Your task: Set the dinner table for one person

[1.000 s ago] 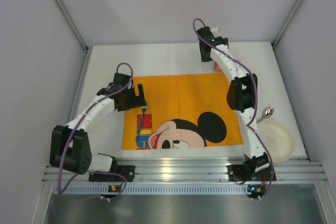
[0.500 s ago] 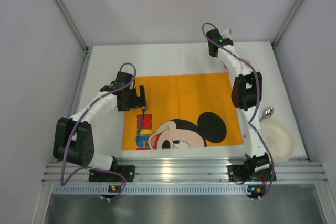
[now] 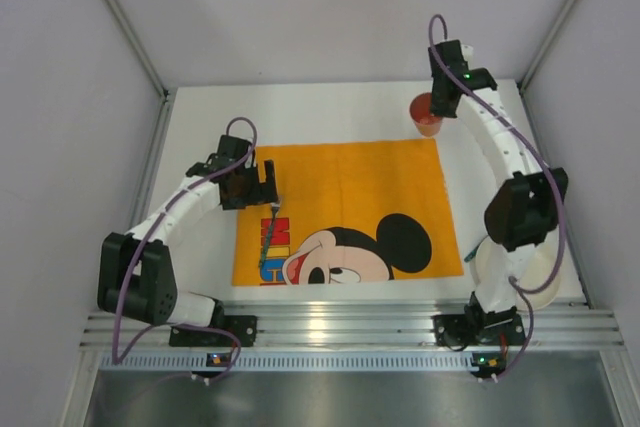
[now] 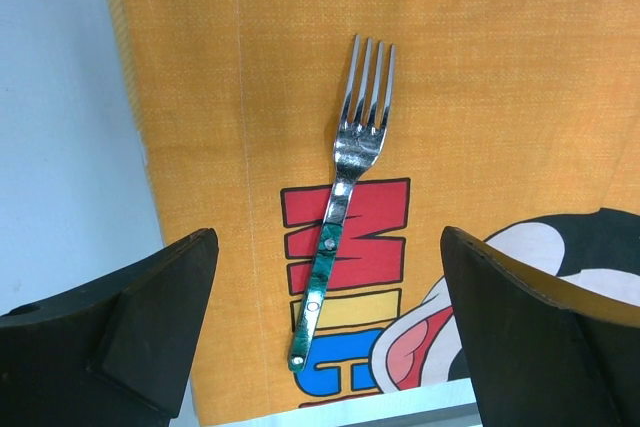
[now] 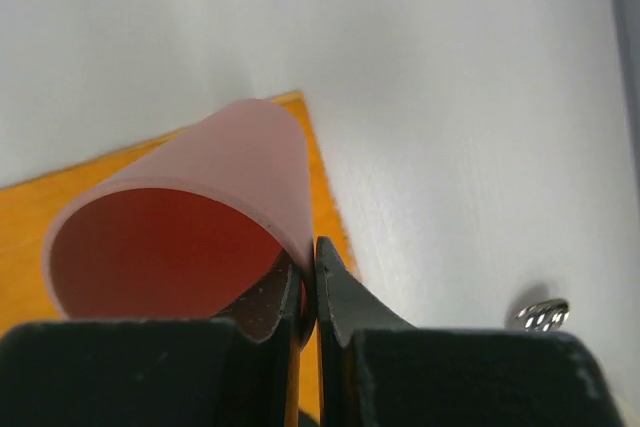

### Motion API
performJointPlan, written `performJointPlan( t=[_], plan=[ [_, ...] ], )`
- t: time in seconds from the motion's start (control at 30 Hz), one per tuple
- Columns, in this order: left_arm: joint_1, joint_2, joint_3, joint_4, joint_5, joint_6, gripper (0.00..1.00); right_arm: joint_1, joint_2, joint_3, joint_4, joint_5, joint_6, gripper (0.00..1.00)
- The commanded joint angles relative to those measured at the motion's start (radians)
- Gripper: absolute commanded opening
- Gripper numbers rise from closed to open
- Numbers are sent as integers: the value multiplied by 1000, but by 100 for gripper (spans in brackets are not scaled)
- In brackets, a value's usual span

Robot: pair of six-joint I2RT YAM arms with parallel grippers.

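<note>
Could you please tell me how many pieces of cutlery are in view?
2. A fork lies on the orange cloth. A shiny piece, apparently a spoon, lies on the white table, its head seen only by the right wrist camera. Others may be hidden behind arms.

The right pincer (image 5: 308, 272) has swung rightward, baring the pink cup (image 3: 426, 116) (rim pinched) at the cloth's (image 3: 350, 187) far corner.
</note>
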Motion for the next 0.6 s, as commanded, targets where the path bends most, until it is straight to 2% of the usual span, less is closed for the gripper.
performJointPlan(
  t=[0.0,0.1,0.23,0.5,0.57],
  plan=[
    [-3,-46,25,4,-11,-13,98,-45,-206,-141,58,-325,165,0],
    [-3,-46,33,7,-8,-25,98,-51,-253,-363,113,-420,198,0],
    [-3,-57,22,11,2,-41,98,-53,-249,-483,141,-481,218,0],
    [-3,-146,-42,-4,-13,-50,98,-53,-194,-548,188,-578,230,0],
    [-3,-166,-51,-13,-25,-47,98,-53,-191,-539,188,-590,230,11]
  ],
)
